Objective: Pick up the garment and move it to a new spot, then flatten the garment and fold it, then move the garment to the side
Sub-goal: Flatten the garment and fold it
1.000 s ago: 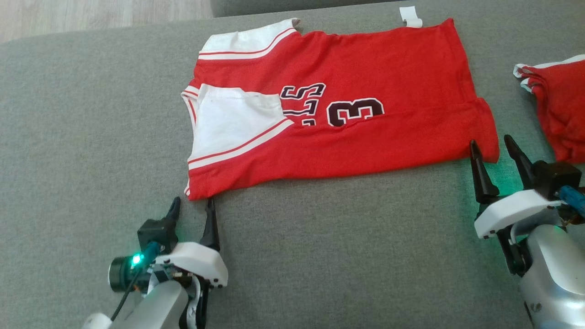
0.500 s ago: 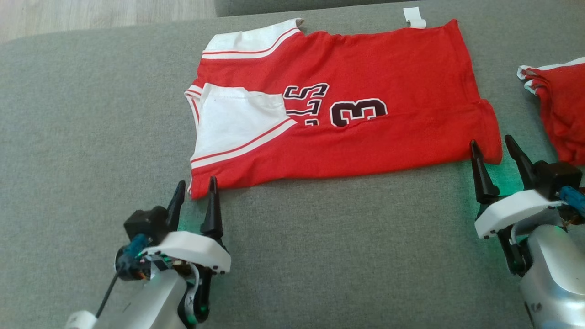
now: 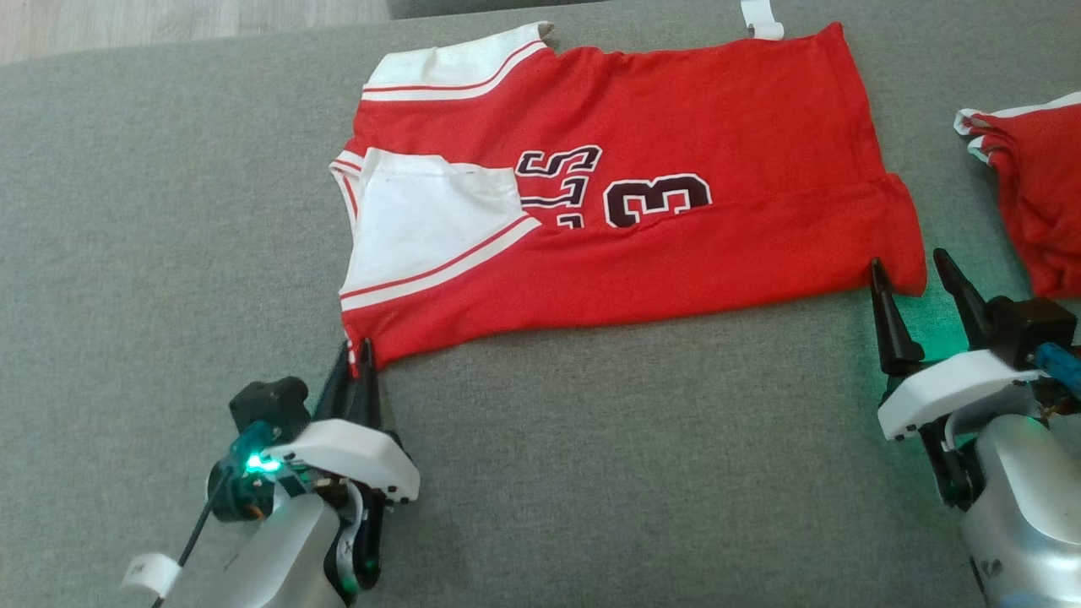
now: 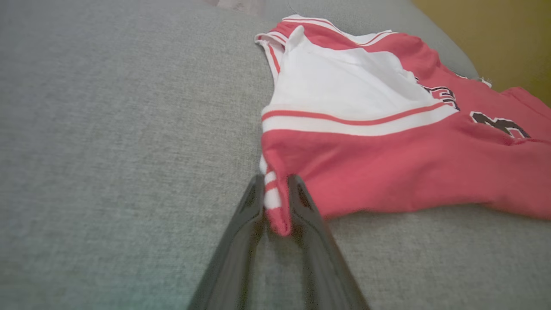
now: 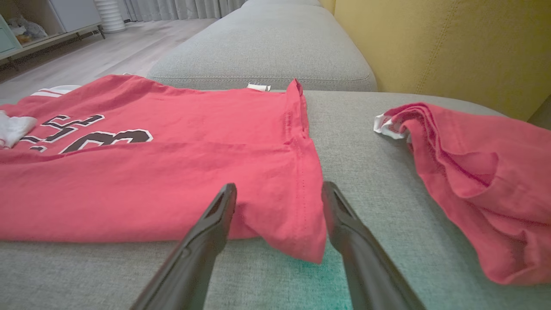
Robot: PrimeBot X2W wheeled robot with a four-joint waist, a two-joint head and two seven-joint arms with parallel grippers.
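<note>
We see the red jersey spread flat on the grey sofa seat, number side up, with a white sleeve panel folded over its chest. The left jaws are nearly closed and pinch the jersey's near corner at the sleeve end. The right jaws are wide apart and hold nothing, straddling the jersey's near hem corner. A second red garment lies crumpled past the jersey's hem, not touching it.
</note>
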